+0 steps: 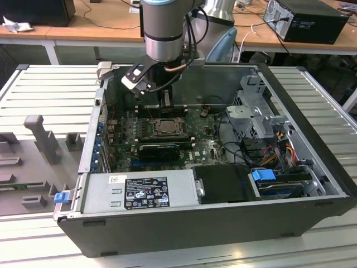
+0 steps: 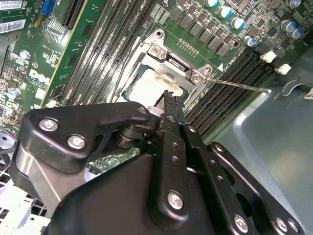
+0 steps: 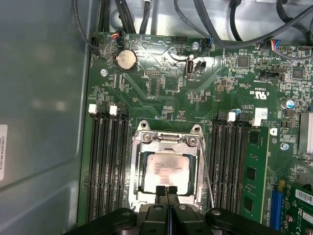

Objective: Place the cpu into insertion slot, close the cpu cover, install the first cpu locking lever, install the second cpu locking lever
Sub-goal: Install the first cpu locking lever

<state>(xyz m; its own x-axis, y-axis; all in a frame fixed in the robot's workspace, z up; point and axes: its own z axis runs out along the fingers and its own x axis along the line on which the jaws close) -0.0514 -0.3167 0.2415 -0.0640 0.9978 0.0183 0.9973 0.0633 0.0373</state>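
Note:
The cpu (image 3: pixel 165 170) lies flat in the insertion slot (image 3: pixel 136 196), its pale silver face showing through the cut-out of the cpu cover (image 3: pixel 166 143), which lies down over it. In the second wrist view the cpu (image 2: pixel 145 88) and the cover (image 2: pixel 172 58) sit just beyond my fingertips. My gripper (image 3: pixel 167 190) is shut with nothing between its fingers, and hovers at one edge of the chip. A thin locking lever (image 2: pixel 239 86) sticks out from the socket's corner across the memory slots. In the exterior view my gripper (image 1: pixel 165 110) hangs just above the socket (image 1: pixel 165 128).
Memory slots (image 3: pixel 105 161) flank the socket on both sides. One green memory stick (image 3: pixel 254 171) stands nearby, and a coin cell (image 3: pixel 125 59) and cables (image 3: pixel 215 29) lie farther off. The case's grey wall (image 3: pixel 44 117), a power supply (image 1: pixel 139 191) and drive cages (image 1: pixel 262 117) surround the board.

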